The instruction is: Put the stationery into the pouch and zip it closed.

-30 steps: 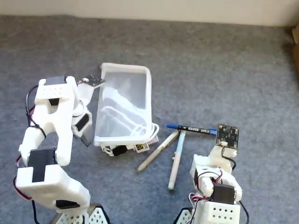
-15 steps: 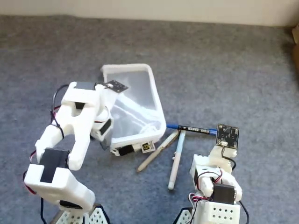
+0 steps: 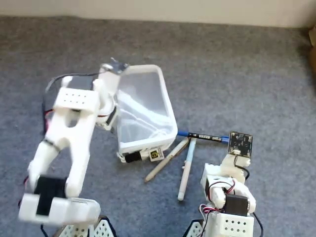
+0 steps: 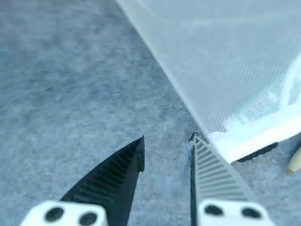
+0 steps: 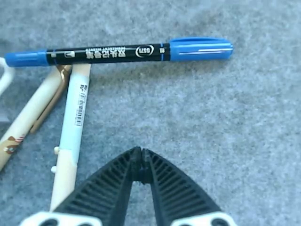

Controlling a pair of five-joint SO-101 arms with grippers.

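The white mesh pouch (image 3: 145, 106) lies tilted on the grey carpet, its zipper end with a small tag toward the arms. In the left wrist view my left gripper (image 4: 167, 141) is open just above the carpet, its pale finger touching the near corner of the pouch (image 4: 225, 61). A blue marker (image 3: 202, 136), a beige pen (image 3: 165, 160) and a light blue pen (image 3: 186, 168) lie right of the pouch. My right gripper (image 5: 139, 153) is shut and holds nothing, hovering short of the blue marker (image 5: 117, 52), with the light blue pen (image 5: 70, 132) and the beige pen (image 5: 28, 122) beside it.
The left arm (image 3: 74, 113) stands along the pouch's left side. The right arm (image 3: 227, 190) sits folded at the front right. Bare grey carpet (image 3: 247, 74) stretches to the back and right, up to a pale wall.
The left arm swung toward the far side along the pouch's left edge. The pouch turned, with its near end pushed to the right. The right arm and the pens stayed put.
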